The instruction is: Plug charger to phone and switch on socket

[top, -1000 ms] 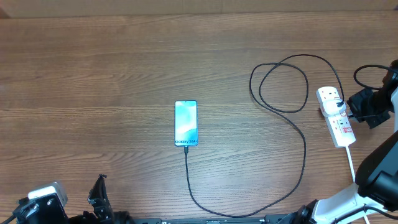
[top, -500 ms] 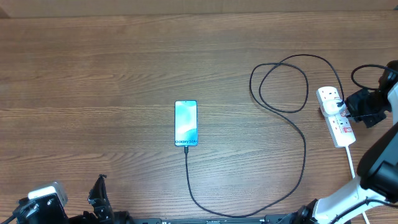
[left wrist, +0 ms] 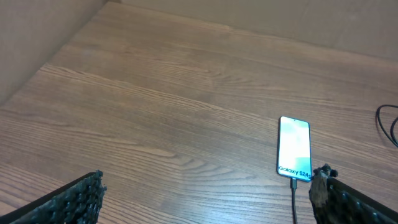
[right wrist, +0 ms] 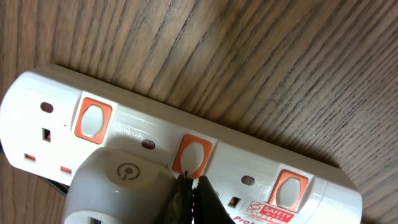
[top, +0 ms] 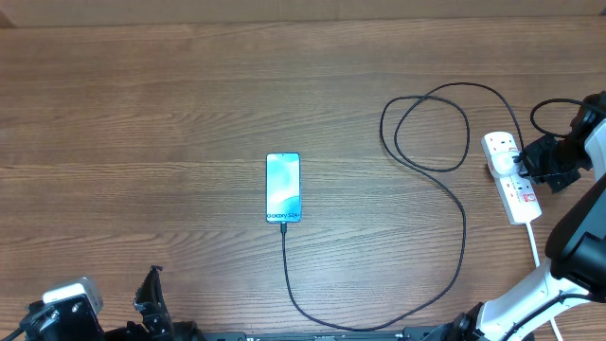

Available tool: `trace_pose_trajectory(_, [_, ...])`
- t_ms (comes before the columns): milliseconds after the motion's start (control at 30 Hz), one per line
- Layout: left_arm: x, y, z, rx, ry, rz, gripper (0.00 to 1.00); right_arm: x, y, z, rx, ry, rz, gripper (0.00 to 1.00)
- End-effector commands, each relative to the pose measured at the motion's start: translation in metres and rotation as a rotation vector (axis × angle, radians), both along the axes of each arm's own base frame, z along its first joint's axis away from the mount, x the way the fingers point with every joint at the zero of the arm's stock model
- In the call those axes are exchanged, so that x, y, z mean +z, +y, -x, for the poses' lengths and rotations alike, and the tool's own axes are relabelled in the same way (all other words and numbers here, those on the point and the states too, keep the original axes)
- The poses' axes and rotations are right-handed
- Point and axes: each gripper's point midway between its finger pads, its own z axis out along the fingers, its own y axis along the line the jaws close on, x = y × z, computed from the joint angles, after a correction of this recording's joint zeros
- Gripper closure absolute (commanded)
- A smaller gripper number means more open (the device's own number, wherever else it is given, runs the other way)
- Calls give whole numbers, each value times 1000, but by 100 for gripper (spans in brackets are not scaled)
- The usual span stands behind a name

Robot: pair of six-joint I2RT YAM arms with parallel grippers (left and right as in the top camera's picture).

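Here, white socket (right wrist: 245, 158) — right end effector (right wrist: 189, 184) closed, tips at its middle orange switch (right wrist: 193, 155), left end effector (left wrist: 208, 182) wide open.

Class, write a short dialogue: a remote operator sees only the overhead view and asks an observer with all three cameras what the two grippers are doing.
Operator: From overhead I can't tell what is happening at the socket. What do you see?
Observer: In the right wrist view, the right gripper, fingers shut together, has its tip at the lower edge of the middle orange switch.
Operator: And the other one?
Observer: In the left wrist view, the left gripper is wide open with nothing between its fingers, and the phone lies ahead of it.
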Motion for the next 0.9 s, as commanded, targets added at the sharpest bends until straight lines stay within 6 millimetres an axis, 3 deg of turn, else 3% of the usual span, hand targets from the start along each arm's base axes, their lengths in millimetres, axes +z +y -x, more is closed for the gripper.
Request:
trace_pose_trajectory(0, [0, 2, 0, 6, 3, -19, 0, 5, -2, -12, 13, -39, 1, 96])
trace_pose_trajectory(500, [0, 2, 0, 6, 3, -19, 0, -26, 13, -12, 45, 32, -39, 96])
trace_pose_trajectory(867, [0, 2, 0, 6, 3, -19, 0, -26, 24, 4, 45, 97, -87, 96])
